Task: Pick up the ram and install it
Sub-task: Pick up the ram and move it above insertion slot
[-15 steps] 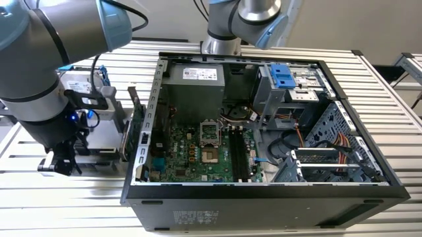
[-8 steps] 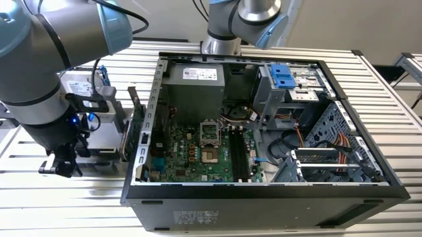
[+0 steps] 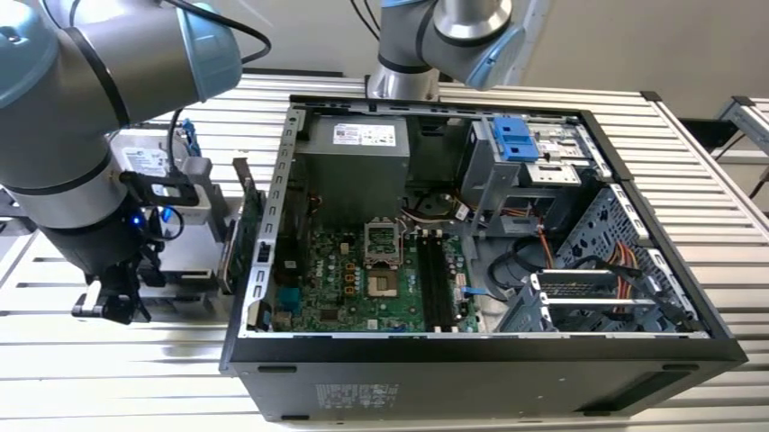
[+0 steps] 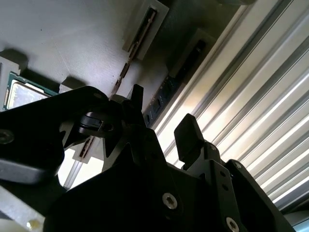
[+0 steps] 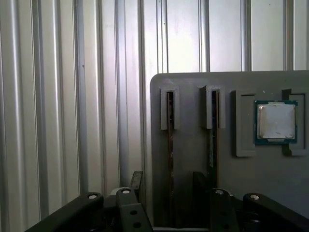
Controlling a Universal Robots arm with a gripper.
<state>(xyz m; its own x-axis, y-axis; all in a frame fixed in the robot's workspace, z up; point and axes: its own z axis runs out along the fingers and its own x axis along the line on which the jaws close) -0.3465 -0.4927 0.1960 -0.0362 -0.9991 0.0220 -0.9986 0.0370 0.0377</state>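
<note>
Two ram sticks stand edge-on in slots of a grey holder (image 5: pixel 193 101). In the first wrist view they are the ram (image 5: pixel 170 140) near the holder's edge and a second stick (image 5: pixel 211 135). My gripper (image 5: pixel 169 186) is open, one finger on each side of the edge-side ram, just above it. In the second wrist view the same ram (image 4: pixel 163 94) runs between the fingers (image 4: pixel 189 135), and the other stick (image 4: pixel 126 67) lies beside them. In the exterior view my gripper (image 3: pixel 111 304) hangs over the holder, to the left of the open computer case (image 3: pixel 481 360).
A processor chip (image 5: pixel 275 122) sits in a recess of the holder beyond the second stick. A silver hard drive (image 3: pixel 147 162) and an upright green board (image 3: pixel 244 243) stand between my arm and the case. Inside the case lies the motherboard (image 3: pixel 360 279). A second arm (image 3: pixel 445 36) stands behind the case.
</note>
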